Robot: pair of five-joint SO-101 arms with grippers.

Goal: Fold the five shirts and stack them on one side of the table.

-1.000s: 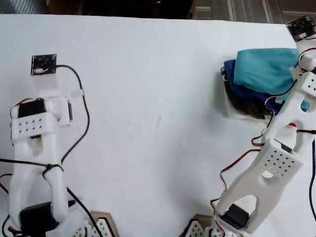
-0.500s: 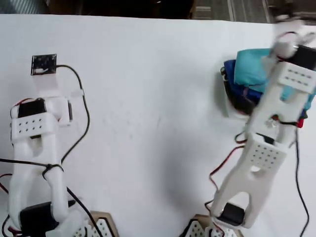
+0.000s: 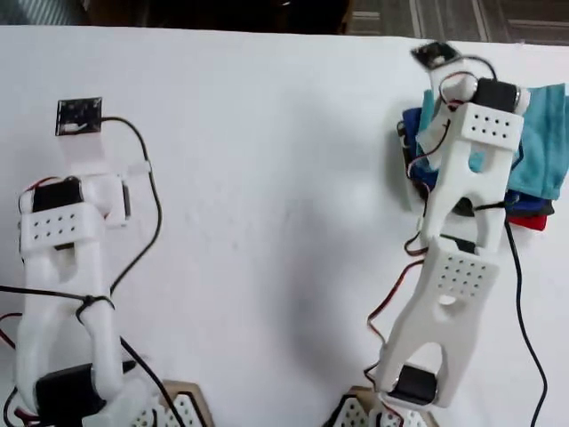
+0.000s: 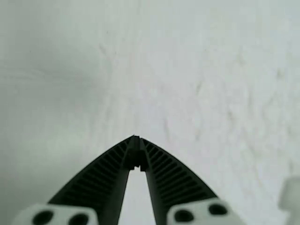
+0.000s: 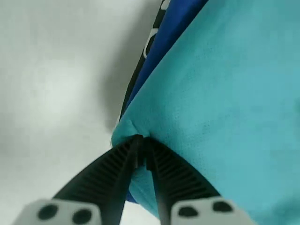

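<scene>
Teal shirt (image 3: 542, 151) tops the stack (image 3: 418, 178) at 3 o'clock on the white table (image 3: 267, 178), near the edge. Blue shirt (image 3: 413, 124) pokes out under it toward 9 o'clock, with a dark shirt (image 5: 152, 42) below that, and a red shirt (image 3: 526, 221) peeks out at the stack's 5 o'clock. Right arm (image 3: 471, 151) lies across the stack. Right gripper (image 5: 140, 140) has its jaws closed together, tips touching the teal shirt's folded edge; can't tell if any cloth is nipped. Left arm (image 3: 58, 222) sits at 8 o'clock, well apart from the stack. Left gripper (image 4: 136, 140) has its jaws closed tight on nothing, over bare table.
</scene>
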